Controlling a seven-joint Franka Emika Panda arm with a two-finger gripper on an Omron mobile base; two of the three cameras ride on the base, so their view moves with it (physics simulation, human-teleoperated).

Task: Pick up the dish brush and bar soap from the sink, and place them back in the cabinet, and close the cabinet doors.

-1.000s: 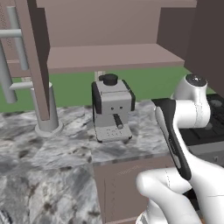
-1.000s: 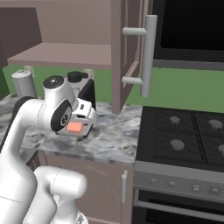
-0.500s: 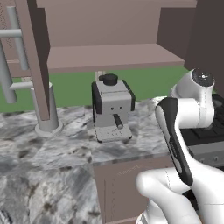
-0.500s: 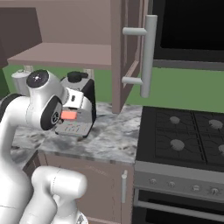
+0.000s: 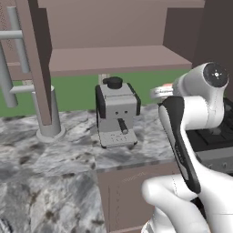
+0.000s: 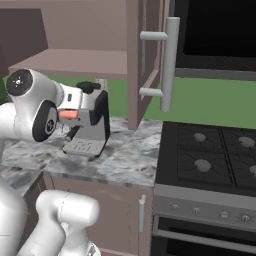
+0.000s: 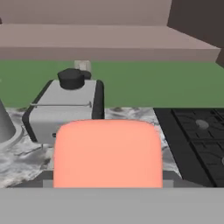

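Observation:
My gripper (image 7: 107, 180) is shut on the bar soap (image 7: 107, 153), a salmon-pink block that fills the lower middle of the hand view. From the right base view the bar soap (image 6: 69, 114) is held in the air in front of the coffee machine, below the cabinet's shelf (image 6: 75, 62). In the left base view a pink edge of the soap (image 5: 167, 85) shows beside the wrist. The cabinet doors stand open: the left door (image 5: 38, 59) and the right door (image 6: 145, 60) with its silver bar handle (image 6: 170, 62). The dish brush and the sink are out of view.
A grey coffee machine (image 5: 116, 116) stands on the marble counter (image 5: 54, 154) under the shelf (image 5: 118, 59), just beyond the soap. A grey cylinder (image 5: 48, 113) stands to its left. A black stove (image 6: 210, 155) lies to the right, a dark oven front (image 6: 220, 30) above it.
The hand with the soap has risen and swung left in the right base view, from counter height up toward the coffee machine's top. The grip is unchanged.

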